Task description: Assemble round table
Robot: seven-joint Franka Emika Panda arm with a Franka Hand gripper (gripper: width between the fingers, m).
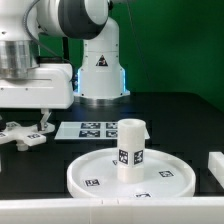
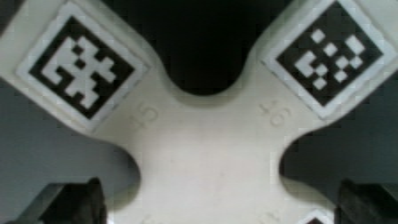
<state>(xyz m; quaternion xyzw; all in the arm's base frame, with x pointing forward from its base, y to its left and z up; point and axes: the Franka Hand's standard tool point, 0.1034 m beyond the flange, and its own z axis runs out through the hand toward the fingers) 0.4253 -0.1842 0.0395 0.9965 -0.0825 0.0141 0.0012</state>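
Note:
The white cross-shaped foot (image 1: 24, 134) lies flat on the black table at the exterior view's left. In the wrist view the foot (image 2: 205, 140) fills the picture, with a square tag on each of two arms. My gripper (image 1: 30, 120) is low over it. In the wrist view the gripper (image 2: 217, 202) is open, with a dark finger on each side of the foot's narrow waist and a gap showing at both sides. The large round disc (image 1: 88, 176) lies at the front middle. The short thick cylinder leg (image 1: 131, 150) stands upright on the disc's centre.
The marker board (image 1: 88, 129) lies flat behind the disc, between the foot and the leg. A plain white block (image 1: 216, 168) sits at the exterior view's right edge. The arm's base (image 1: 100, 68) stands at the back middle.

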